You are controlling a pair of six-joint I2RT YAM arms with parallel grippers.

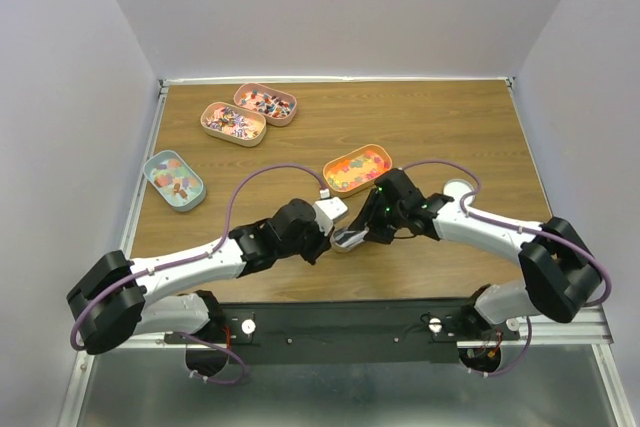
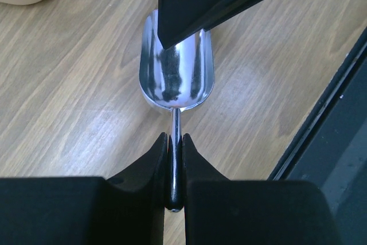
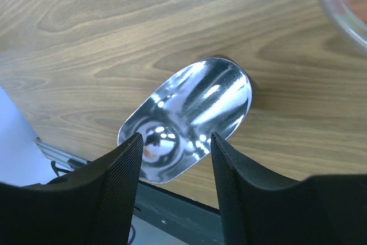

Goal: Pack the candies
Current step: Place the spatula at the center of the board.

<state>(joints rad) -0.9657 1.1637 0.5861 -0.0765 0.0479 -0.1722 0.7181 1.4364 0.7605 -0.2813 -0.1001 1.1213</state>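
The left gripper [image 2: 175, 147] pinches the silver scoop [image 2: 174, 81] by its thin handle, the right gripper [image 3: 175, 147] hangs spread above that scoop's bowl, and the candies [image 1: 357, 169] lie in the orange tin [image 1: 327, 171] just beyond the scoop.

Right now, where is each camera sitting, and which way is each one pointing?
Top external: above and behind the arms, looking down on the table; both arms show in full.
Left wrist: on the left arm, looking down along the left hand, which is shut on the scoop handle.
Right wrist: on the right arm, looking down between the open fingers of the right hand into the scoop's bowl.
Shared: both wrist views show the same scoop over the wood.
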